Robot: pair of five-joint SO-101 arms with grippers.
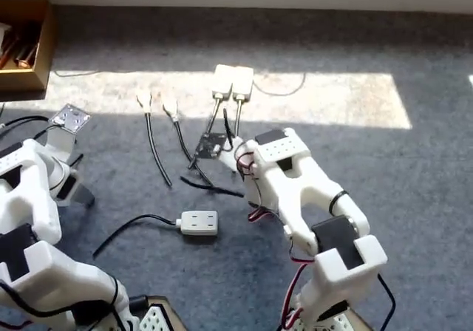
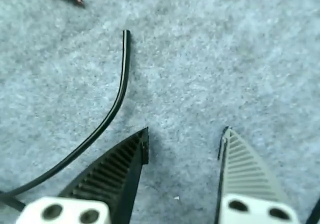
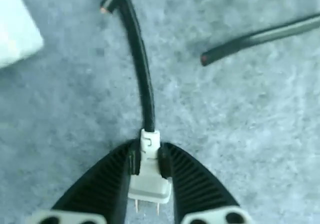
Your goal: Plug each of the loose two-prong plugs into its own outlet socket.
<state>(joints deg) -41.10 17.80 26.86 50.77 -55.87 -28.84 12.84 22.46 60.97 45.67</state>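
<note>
Around the right fingers, clamped on a white plug, lie black cable ends; the left fingers gape over carpet.

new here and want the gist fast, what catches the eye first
The right gripper is shut on a white plug, its two prongs showing and its black cord trailing over the carpet. A white outlet lies in the middle of the high view, and the left gripper hangs open above the carpet.
</note>
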